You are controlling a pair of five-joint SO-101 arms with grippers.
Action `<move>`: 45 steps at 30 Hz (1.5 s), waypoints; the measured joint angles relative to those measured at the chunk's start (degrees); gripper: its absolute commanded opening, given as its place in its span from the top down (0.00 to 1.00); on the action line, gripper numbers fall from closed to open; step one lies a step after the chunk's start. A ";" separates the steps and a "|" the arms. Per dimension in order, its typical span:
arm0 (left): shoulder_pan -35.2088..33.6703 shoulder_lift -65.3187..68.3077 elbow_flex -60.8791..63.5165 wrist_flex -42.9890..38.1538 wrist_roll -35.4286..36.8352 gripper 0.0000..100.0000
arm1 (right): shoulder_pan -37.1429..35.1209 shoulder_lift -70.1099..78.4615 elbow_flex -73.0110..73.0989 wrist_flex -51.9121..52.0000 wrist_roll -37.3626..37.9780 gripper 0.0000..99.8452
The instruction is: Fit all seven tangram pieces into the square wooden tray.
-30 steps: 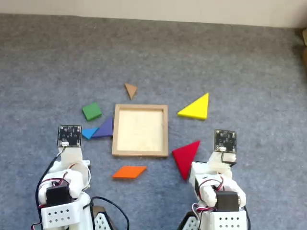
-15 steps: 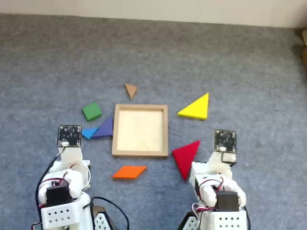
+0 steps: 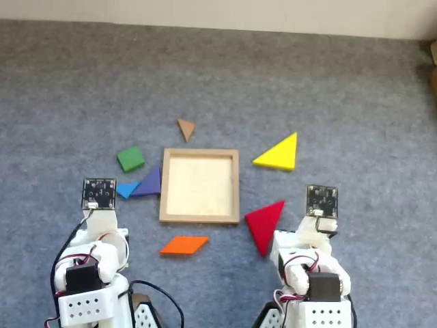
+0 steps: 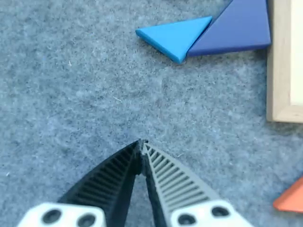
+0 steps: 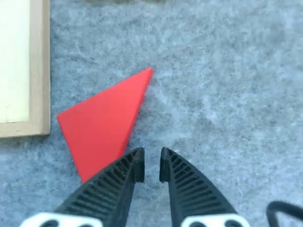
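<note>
The square wooden tray (image 3: 199, 152) lies in the middle of the carpet with nothing in it. Around it lie a brown triangle (image 3: 186, 128), a green square (image 3: 130, 158), a light blue triangle (image 3: 126, 188) touching a purple triangle (image 3: 149, 184), a yellow triangle (image 3: 280, 154), a red triangle (image 3: 264, 223) and an orange parallelogram (image 3: 184, 245). My left gripper (image 4: 142, 143) is shut and holds nothing, on the carpet short of the light blue triangle (image 4: 175, 34). My right gripper (image 5: 150, 161) stands slightly open at the edge of the red triangle (image 5: 102, 120), gripping nothing.
Grey carpet covers the whole table. Both arm bases (image 3: 89, 273) (image 3: 311, 273) stand at the near edge. In the left wrist view the tray's rim (image 4: 279, 61) and a corner of the orange parallelogram (image 4: 291, 198) are visible. A pale wall strip runs along the far edge.
The right arm's wrist has shifted very slightly. The pieces, the tray and the left arm are where they were.
</note>
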 measured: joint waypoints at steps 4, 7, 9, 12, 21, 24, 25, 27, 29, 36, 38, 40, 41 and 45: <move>0.00 0.00 0.00 0.00 0.00 0.99 | 2.99 0.00 0.00 -1.32 0.00 0.93; 0.00 0.00 0.00 0.00 0.00 0.99 | 6.33 -0.09 -3.16 -3.25 0.00 0.93; 0.00 0.00 0.00 0.00 0.00 0.99 | 7.30 -0.09 -7.47 -4.92 0.00 0.95; 0.00 0.00 0.00 0.00 0.00 0.99 | 7.74 -0.09 -14.51 -5.45 0.00 0.99; 0.00 0.00 0.00 0.00 0.00 0.99 | 7.38 -0.26 -31.91 -5.45 0.00 0.99; 0.00 0.00 0.00 0.00 0.00 0.99 | 5.80 4.92 -34.99 -5.45 0.00 1.00; 0.00 0.00 0.00 0.00 0.00 0.99 | 5.54 7.91 -36.22 -5.45 0.00 1.00; 0.00 0.00 0.00 0.00 0.00 0.99 | 5.10 14.95 -39.56 -5.45 0.00 1.00; 0.00 0.00 0.00 0.00 0.00 0.99 | 4.22 23.21 -43.25 -5.45 -1.49 0.99; 0.00 0.00 0.00 0.00 0.00 0.99 | -0.26 54.24 -55.74 -5.63 -6.77 0.95; 0.00 0.00 0.00 0.00 0.00 0.99 | -0.35 63.12 -59.87 -5.98 -9.67 0.86; 0.00 0.00 0.00 0.00 0.00 0.99 | -0.35 71.65 -63.91 -5.98 -12.40 0.75; 0.00 0.00 0.00 0.00 0.00 0.99 | -0.44 75.96 -65.67 -5.98 -13.89 0.69; 0.00 0.00 0.00 0.00 0.00 0.99 | -0.62 90.20 -72.00 -5.98 -20.22 0.59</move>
